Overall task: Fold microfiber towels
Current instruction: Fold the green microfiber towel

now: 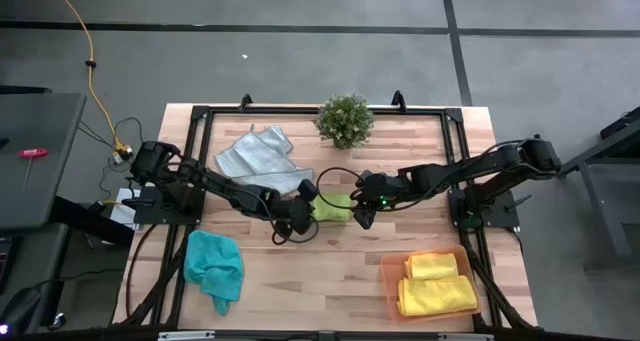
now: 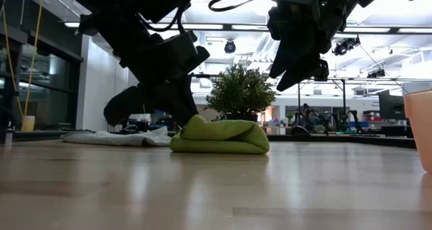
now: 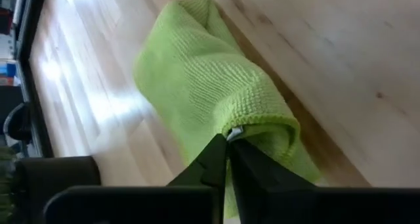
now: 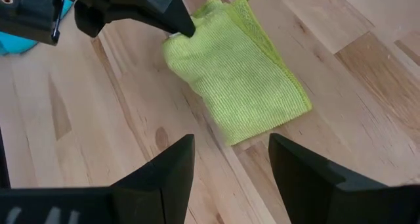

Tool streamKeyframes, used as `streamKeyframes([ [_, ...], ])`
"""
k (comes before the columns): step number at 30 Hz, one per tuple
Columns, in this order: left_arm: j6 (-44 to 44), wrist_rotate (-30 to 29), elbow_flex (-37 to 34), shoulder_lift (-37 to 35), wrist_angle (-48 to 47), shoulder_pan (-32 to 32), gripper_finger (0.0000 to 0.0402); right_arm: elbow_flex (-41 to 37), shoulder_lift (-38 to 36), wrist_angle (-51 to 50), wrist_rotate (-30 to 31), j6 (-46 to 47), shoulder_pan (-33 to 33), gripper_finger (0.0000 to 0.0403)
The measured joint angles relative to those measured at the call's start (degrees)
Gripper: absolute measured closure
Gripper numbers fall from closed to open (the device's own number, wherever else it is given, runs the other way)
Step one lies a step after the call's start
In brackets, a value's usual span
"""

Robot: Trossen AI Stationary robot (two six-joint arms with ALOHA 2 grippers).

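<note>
Wooden bench (image 1: 330, 271) fills the scene, carrying five towels. Grey towel (image 1: 258, 155) lies spread at the far side beside a potted plant (image 1: 345, 119). Teal towel (image 1: 214, 267) sits crumpled at the near left. Two folded yellow towels (image 1: 436, 285) rest stacked in an orange tray (image 1: 390, 286) at the near right. Lime green towel (image 4: 236, 69) lies folded at the centre. Left tool (image 3: 228, 145) pinches its edge, fingers closed narrow. Right tool (image 4: 230, 168) hovers just above it, fingers wide, holding nothing.
</note>
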Motion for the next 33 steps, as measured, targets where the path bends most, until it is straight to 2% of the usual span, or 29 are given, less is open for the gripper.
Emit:
streamKeyframes([
  [9, 9.6, -5.8, 5.9, -0.1, -3.2, 0.0, 0.0397, 0.0, 0.0, 0.0, 0.0, -0.7, 0.0, 0.0215],
  [18, 21.6, -11.7, 7.3, -0.1, -5.1, 0.7, 0.0400, 0.0, 0.0, 0.0, 0.5, -1.1, 0.0, 0.0215],
  [20, 20.5, -11.2, 7.3, -0.1, -7.7, 0.8, 0.0400, 0.0, 0.0, 0.0, 0.5, -1.1, 0.0, 0.0215],
  [25, 11.5, -7.5, 7.3, -0.1, -14.0, 0.5, 0.0401, 0.0, 0.0, 0.0, 0.5, -1.2, 0.0, 0.0215],
  [30, 1.7, -6.8, 7.3, -0.1, -15.9, -0.5, 0.0401, 0.0, 0.0, 0.0, 0.6, -2.2, 0.0, 0.0215],
  [33, -2.3, -4.1, 7.3, -0.1, -18.5, -0.6, 0.0401, 0.0, 0.0, 0.0, 0.6, -2.3, 0.0, 0.0215],
])
